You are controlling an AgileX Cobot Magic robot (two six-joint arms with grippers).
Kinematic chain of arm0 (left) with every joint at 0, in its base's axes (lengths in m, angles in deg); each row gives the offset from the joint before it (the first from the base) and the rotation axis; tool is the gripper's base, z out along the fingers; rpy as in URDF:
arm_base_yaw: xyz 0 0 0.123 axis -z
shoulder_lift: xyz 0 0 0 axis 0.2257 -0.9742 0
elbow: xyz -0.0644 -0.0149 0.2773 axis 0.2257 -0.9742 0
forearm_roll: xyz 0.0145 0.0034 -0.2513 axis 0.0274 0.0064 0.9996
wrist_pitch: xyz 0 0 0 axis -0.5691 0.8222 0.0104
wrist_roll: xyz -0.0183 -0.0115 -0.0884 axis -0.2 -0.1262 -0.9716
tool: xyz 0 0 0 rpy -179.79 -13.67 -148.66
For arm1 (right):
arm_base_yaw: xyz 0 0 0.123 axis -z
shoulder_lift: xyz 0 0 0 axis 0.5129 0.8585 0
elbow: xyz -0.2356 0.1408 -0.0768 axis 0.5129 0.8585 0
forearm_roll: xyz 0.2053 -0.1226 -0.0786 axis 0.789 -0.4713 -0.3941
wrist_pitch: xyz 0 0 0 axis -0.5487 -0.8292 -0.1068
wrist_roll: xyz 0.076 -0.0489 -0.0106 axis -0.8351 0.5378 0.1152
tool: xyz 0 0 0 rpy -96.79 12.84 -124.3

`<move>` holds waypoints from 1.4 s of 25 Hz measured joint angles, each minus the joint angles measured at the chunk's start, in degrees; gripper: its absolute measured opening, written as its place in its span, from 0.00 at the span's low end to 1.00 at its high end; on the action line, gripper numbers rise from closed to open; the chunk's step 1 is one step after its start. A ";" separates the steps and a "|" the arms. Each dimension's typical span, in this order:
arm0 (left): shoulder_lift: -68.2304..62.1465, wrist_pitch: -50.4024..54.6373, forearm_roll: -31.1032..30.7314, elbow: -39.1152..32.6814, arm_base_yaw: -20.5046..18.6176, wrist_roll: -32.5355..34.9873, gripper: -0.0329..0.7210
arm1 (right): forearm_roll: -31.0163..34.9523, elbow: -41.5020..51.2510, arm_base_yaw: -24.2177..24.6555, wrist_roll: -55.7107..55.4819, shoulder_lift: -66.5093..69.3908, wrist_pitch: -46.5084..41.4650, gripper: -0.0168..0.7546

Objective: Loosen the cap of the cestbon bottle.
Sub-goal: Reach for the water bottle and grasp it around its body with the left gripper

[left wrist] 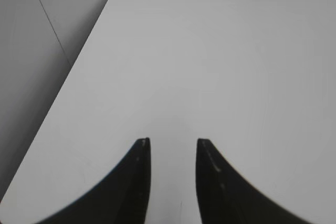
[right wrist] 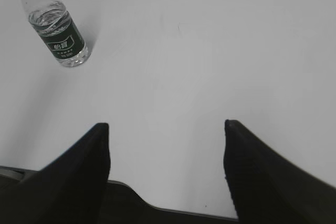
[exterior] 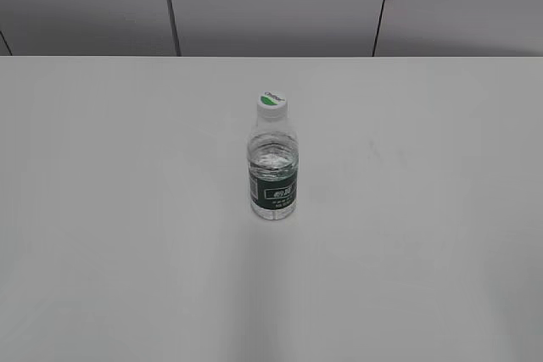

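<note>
Nothing begun: the cap is on and I have hold of nothing.

On the left, my left jaws hang part open and empty over bare counter, its far-left corner in sight, no bottle in that view. The cestbon bottle stands upright mid-counter, untouched; gripping, bracing and twisting are all left to do, I judge. On the right, my right jaws gape wide and empty, the bottle well apart at far left. Neither arm shows in the exterior view; the cap's seal and label text are too small to read.
</note>
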 joint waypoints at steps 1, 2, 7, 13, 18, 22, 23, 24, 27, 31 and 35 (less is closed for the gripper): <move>0.00 0.00 0.00 0.00 0.00 0.00 0.36 | 0.00 0.00 0.00 0.00 0.00 0.00 0.70; 0.00 0.00 0.00 0.00 0.00 0.00 0.36 | 0.00 0.00 0.00 0.00 0.00 0.00 0.70; 0.00 0.00 0.00 0.00 0.00 0.00 0.36 | 0.00 0.00 0.00 0.00 0.00 0.00 0.70; 0.00 0.00 0.00 0.00 0.00 0.00 0.36 | 0.00 0.00 0.00 0.00 0.00 0.00 0.70; 0.00 0.00 0.00 0.00 0.00 0.00 0.36 | 0.00 0.00 0.00 0.00 0.00 0.00 0.70; -0.06 -0.30 0.48 0.00 0.00 0.19 0.36 | 0.00 0.00 0.00 0.00 0.00 0.00 0.70; -0.70 -1.13 0.83 0.24 0.00 1.10 0.36 | 0.00 0.00 0.00 0.00 0.00 0.00 0.70; -1.93 -3.01 1.89 0.68 0.00 3.46 0.36 | 0.00 0.00 0.00 0.00 0.00 0.00 0.70; -7.65 -18.26 10.25 1.10 0.00 15.13 0.36 | 0.00 0.00 0.00 0.00 0.00 0.00 0.70; -20.73 -34.92 27.22 1.10 0.00 28.88 0.39 | 0.00 0.00 0.00 0.00 0.00 0.00 0.70; -37.15 -45.80 43.62 1.10 1.53 47.44 0.42 | 0.00 0.00 0.00 0.00 0.00 0.00 0.70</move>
